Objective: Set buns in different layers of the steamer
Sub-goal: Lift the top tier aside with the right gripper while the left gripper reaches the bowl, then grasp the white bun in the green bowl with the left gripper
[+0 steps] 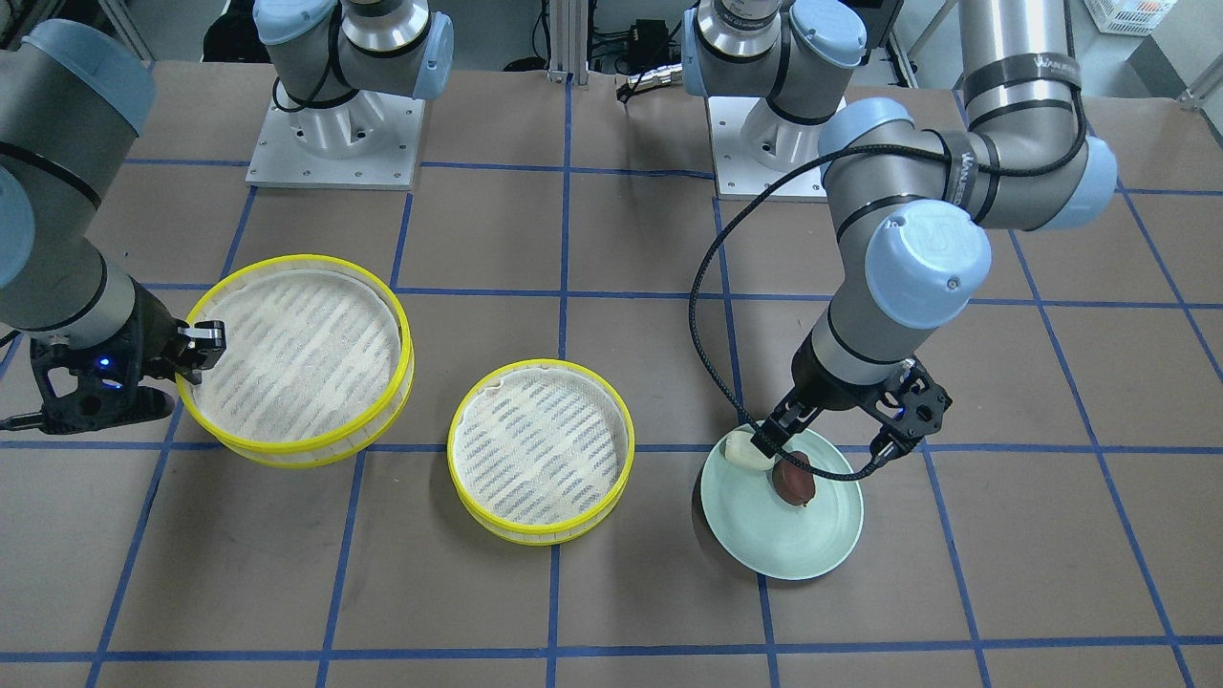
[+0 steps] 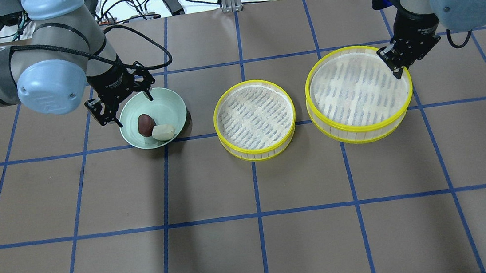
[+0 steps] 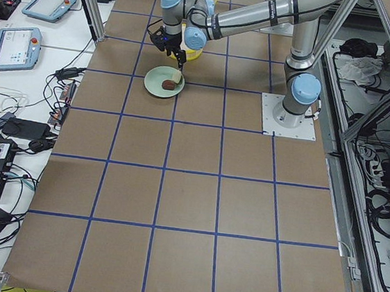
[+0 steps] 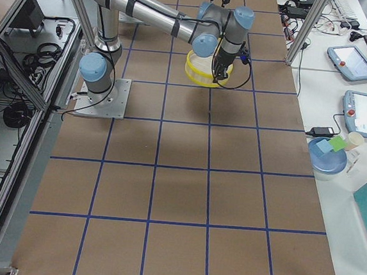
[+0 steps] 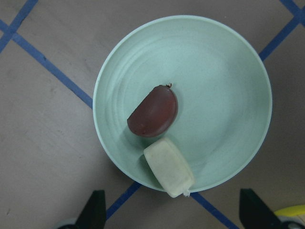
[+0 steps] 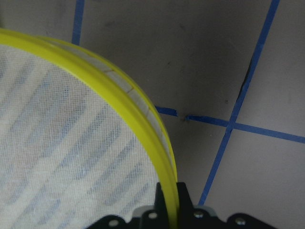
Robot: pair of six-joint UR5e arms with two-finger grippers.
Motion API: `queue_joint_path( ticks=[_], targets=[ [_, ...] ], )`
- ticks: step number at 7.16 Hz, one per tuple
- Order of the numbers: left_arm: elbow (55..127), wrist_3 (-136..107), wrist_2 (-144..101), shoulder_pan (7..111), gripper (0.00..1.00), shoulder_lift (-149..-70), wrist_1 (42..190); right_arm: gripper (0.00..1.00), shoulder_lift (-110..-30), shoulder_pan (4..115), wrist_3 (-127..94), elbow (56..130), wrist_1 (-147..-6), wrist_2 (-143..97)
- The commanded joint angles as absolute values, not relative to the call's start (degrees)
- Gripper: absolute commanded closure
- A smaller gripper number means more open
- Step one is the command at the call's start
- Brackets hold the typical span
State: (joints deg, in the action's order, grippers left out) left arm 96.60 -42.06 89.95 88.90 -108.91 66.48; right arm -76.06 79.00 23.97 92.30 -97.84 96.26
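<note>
Although the overhead view sets the left gripper merely above the mint-green plate, the left wrist view looks straight down and shows its fingers spread wide. The tips sit at 7 and 5 o'clock of that picture, clear of both buns. There the brown bun, a half-moon lump near the plate's centre, runs its long axis from 1 to 7 o'clock. The white bun, a rounded block, runs from 11 to 5 o'clock and reaches the plate's rim. The two touch or nearly touch. In the front-facing view a finger hides only one end of the white bun, and most of it shows.

From overhead the right gripper simply stands at 2 o'clock on the larger tray. The right wrist view adds that its fingers are pressed onto the yellow rim, one on either side of it. The smaller tray sits on the desk between the plate and the larger tray, apart from both.

The left arm comes in from 9 o'clock of the overhead view, elbow bent, wrist turned down over the plate. The right arm drops from 1 o'clock, its gripper pointing steeply down.
</note>
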Motion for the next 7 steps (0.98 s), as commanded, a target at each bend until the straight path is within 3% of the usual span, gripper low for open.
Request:
queue_joint_path(
  ticks=[1,5,7],
  targets=[
    [96.68,-42.19,89.48,88.86,0.0,-113.45,64.34,1.0,-76.03,78.93,24.0,92.11,-98.08,95.98],
    [98.96,-42.19,88.95,88.95,0.0,-116.28,64.51,1.0,-77.78,78.23,22.77,91.06,-97.12,95.02],
    [98.96,-44.03,88.77,88.95,0.17,-116.28,65.04,1.0,-78.04,74.81,21.8,91.05,-96.68,91.59]
  ],
)
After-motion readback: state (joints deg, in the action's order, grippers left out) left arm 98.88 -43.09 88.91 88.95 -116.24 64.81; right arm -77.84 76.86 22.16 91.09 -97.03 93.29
